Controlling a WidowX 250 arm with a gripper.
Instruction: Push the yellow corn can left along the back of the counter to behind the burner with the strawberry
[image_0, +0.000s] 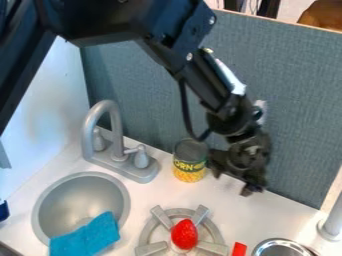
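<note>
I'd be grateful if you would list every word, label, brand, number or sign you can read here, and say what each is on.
"CORN": on the label of the can behind the stove burner.
Any finer print on that label is too small to read.
I can make out no other text.

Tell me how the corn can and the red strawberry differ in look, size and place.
Look: the corn can is a cylinder with a yellow and green label, while the red strawberry is rounded and plain red.
Size: the corn can is bigger than the red strawberry.
Place: the corn can stands upright near the faucet; the red strawberry sits on the burner.
</note>
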